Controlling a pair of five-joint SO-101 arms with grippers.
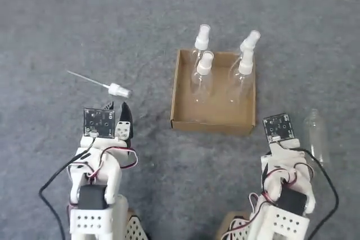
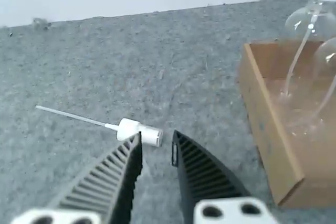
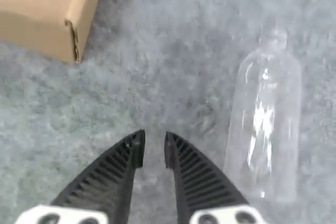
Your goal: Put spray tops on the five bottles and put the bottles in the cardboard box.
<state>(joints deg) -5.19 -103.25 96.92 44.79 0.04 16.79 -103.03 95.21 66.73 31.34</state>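
A loose white spray top [image 1: 119,90] with a long thin tube lies on the grey carpet, left of the cardboard box [image 1: 211,123]. My left gripper [image 2: 156,142] hovers just short of the spray top [image 2: 139,131], open by a narrow gap and holding nothing. Several clear bottles with spray tops [image 1: 203,68] stand inside the box. One uncapped clear bottle [image 1: 316,136] lies on the carpet right of the box. My right gripper [image 3: 154,142] is low over the carpet beside this bottle [image 3: 265,124], slightly open and empty.
Grey carpet covers the table. The box corner [image 3: 73,35] is close to my right gripper. The box wall [image 2: 268,129] stands to the side of my left gripper. A white wall runs along the far edge.
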